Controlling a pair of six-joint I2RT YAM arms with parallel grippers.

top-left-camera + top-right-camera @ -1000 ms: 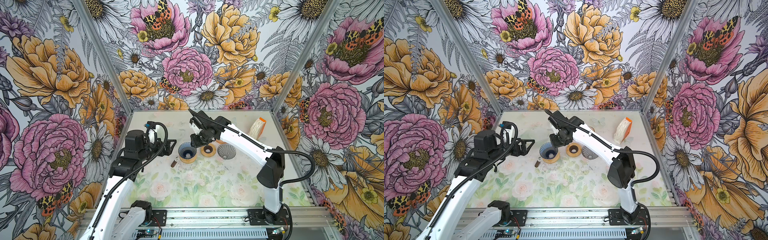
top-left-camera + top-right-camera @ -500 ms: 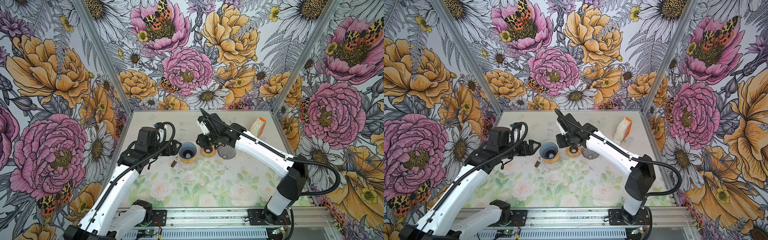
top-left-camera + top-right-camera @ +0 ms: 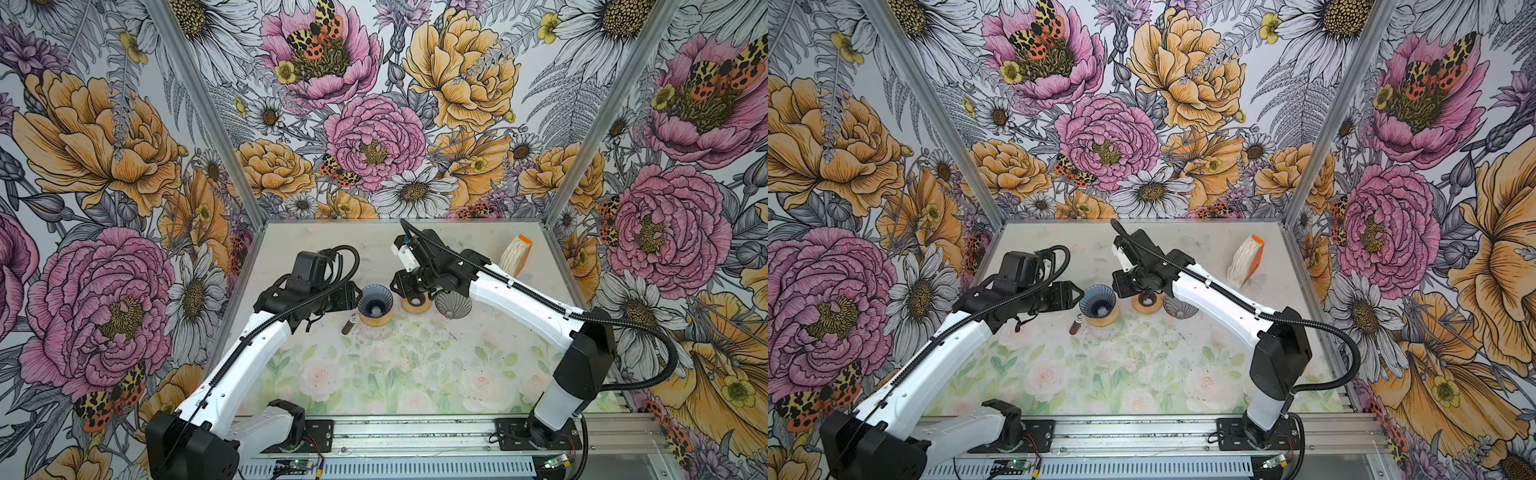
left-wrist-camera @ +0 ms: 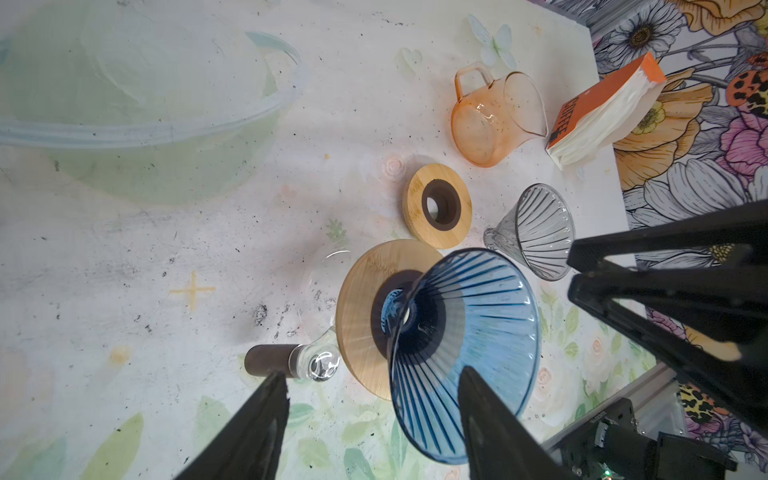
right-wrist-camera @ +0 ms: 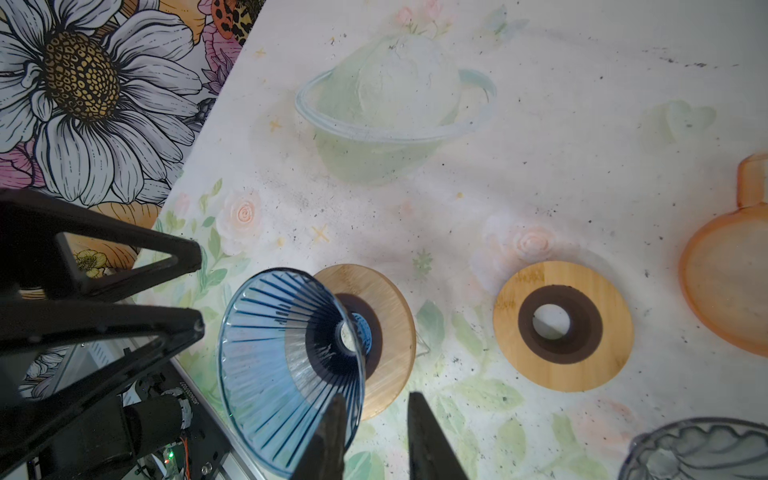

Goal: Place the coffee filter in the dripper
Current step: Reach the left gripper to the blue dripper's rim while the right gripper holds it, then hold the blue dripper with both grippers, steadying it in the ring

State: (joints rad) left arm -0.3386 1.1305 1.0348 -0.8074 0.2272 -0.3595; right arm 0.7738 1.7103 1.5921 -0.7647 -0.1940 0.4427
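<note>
Your left gripper [image 4: 372, 374] half-open, empty, at blue ribbed glass cone dripper [image 4: 469, 316]; right gripper [image 5: 377, 395] narrow gap, empty. Steady dripper softly; white paper filter stack [image 3: 513, 259] well apart.

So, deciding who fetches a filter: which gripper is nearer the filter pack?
Right. The right gripper is at the rim of the blue dripper, on the side facing the filter pack; the left gripper is across the dripper, farther off.

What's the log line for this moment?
blue dripper: empty | left tool: open, at rim | right tool: narrowly open, at rim | filter stack: back right, untouched
</note>
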